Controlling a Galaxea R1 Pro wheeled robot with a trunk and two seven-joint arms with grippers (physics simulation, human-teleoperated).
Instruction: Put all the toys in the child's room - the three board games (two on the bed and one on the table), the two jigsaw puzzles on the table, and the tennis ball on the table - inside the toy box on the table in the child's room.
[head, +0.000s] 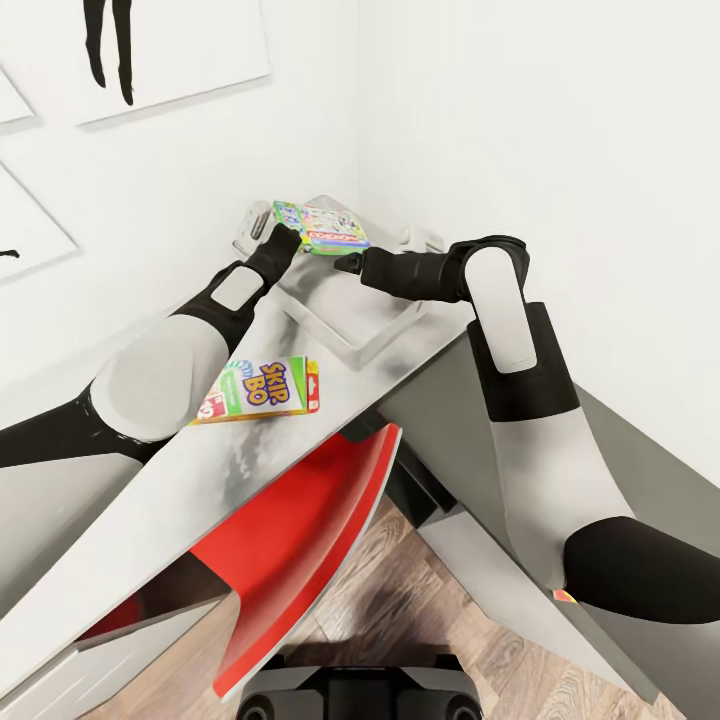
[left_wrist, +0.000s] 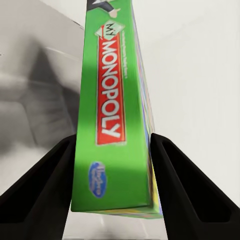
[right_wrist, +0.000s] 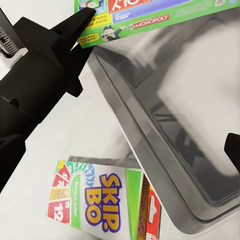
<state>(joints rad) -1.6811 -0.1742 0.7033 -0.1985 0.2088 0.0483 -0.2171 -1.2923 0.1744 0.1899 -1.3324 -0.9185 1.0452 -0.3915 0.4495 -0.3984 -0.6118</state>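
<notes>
Two black tool fingers (left_wrist: 45, 190) pinch flat Monopoly box (left_wrist: 115, 110).

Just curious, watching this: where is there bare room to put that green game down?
The toy box looks bare inside, right under the Monopoly box gripped by the left pincer. Desk top lies bare nearer the robot, past the Skip-Bo box. The box's far corner is crowded by both arms.

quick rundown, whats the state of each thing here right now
left gripper: jaws shut on the Monopoly box
Monopoly box: held by one edge above the toy box, not yet inside
toy box: on the table, inside looks empty
Skip-Bo box: flat on the table, beside the toy box, untouched
right gripper: near the toy box, jaw state unclear
</notes>
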